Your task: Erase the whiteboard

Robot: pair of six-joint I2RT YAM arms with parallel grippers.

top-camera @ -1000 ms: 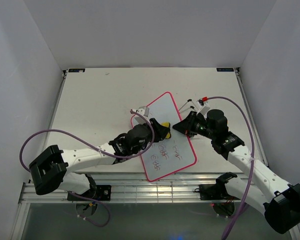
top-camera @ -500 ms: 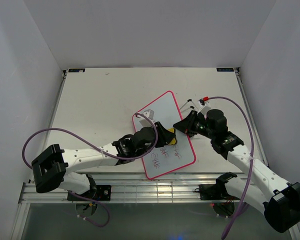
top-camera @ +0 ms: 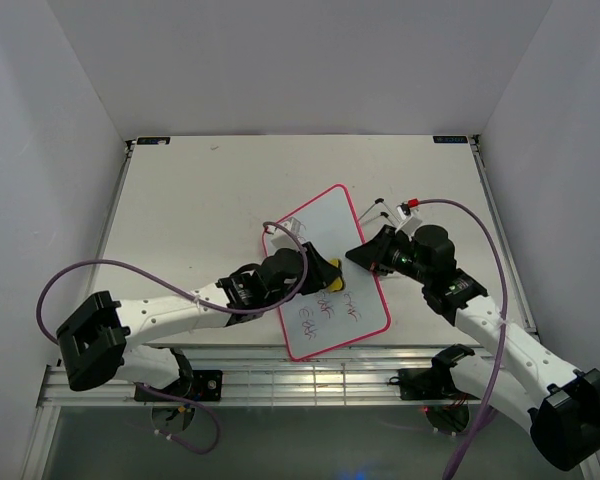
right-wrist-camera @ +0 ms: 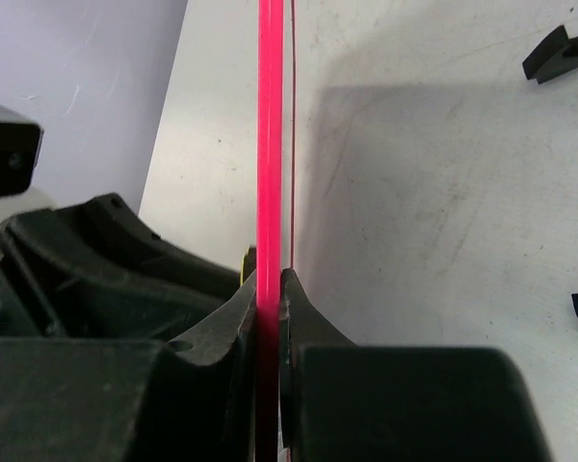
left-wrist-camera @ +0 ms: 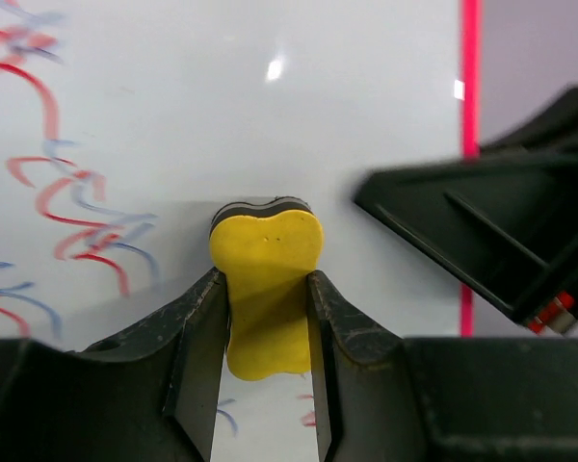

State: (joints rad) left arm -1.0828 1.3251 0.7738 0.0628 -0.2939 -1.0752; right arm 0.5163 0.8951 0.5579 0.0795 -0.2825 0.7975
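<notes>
The whiteboard point(top-camera: 315, 225), white with a pink-red frame, lies slanted at the table's middle. Its far half is wiped clean except for some writing at the left. Red and blue scribbles point(top-camera: 325, 312) cover the near half, and also show in the left wrist view point(left-wrist-camera: 67, 207). My left gripper point(top-camera: 332, 274) is shut on a small yellow sponge point(left-wrist-camera: 266, 279) and presses it onto the board point(left-wrist-camera: 222, 106) beside the writing. My right gripper point(top-camera: 357, 254) is shut on the board's right frame edge point(right-wrist-camera: 270, 144), seen edge-on between its fingers point(right-wrist-camera: 299, 308). The right gripper's black fingers point(left-wrist-camera: 482, 221) show at the right of the left wrist view.
Two small black clips point(top-camera: 382, 206) lie on the table just behind the right gripper. The clips show in the right wrist view point(right-wrist-camera: 559, 50). White walls enclose the table on three sides.
My left gripper swept the sponge right and toward the near end, then back a little to the left. Some upper lines of writing are gone. The right gripper kept its hold on the frame.
</notes>
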